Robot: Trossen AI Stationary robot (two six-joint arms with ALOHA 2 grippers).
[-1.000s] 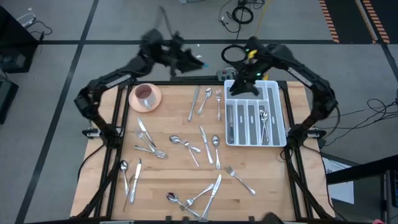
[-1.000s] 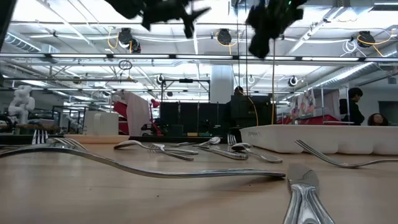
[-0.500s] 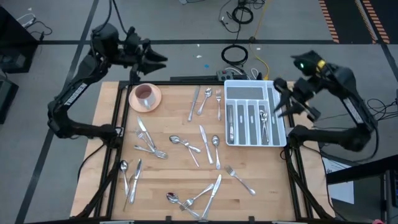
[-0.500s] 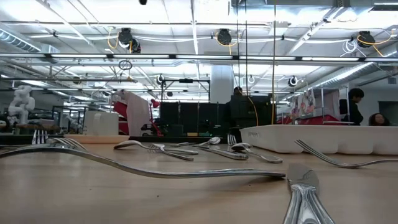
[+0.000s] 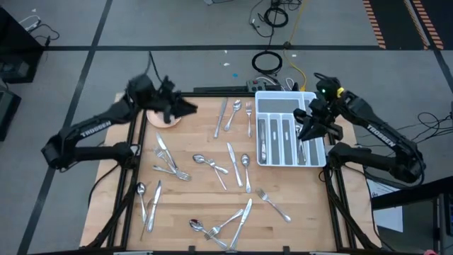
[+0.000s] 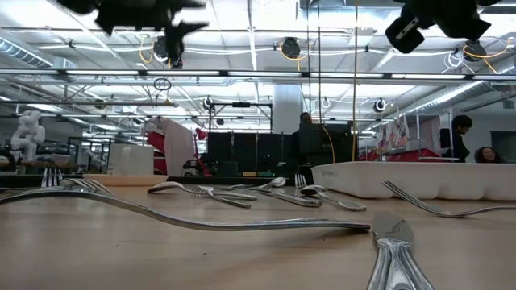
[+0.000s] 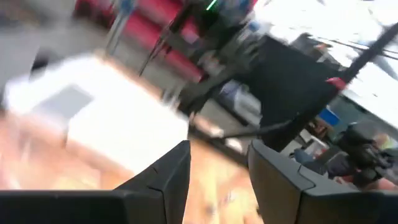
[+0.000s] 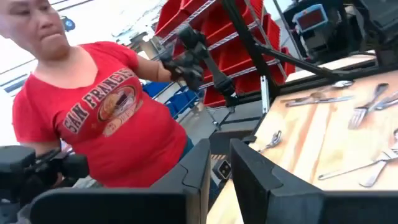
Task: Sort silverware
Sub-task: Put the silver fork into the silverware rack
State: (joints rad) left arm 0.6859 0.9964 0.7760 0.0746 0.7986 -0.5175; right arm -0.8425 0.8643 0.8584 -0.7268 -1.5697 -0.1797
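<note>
The silverware (image 5: 212, 166) lies flat and scattered over the wooden table (image 5: 198, 202); the low view shows it as forks and spoons (image 6: 242, 193). A few pieces lie in the white tray (image 5: 283, 97) at the far right. My left gripper (image 5: 191, 108) hovers open and empty over the pink saucer (image 5: 156, 119) at the far left; its fingers (image 7: 168, 180) hold nothing. My right gripper (image 5: 301, 132) hangs over the tray's right side. A narrow gap parts its fingers (image 8: 196, 180), with nothing in it.
A person in a red shirt (image 8: 106, 118) stands beyond the table's near side, seen in the right wrist view. The tray (image 6: 419, 179) rises above the tabletop at the right. Both arms stay high above the table (image 6: 121, 258) in the low view.
Both grippers have left the middle of the far edge. My left gripper swung out past the far left corner, then came nearer and lower over the saucer. My right gripper went toward the right edge and nearer, and now hangs over the tray's right side.
</note>
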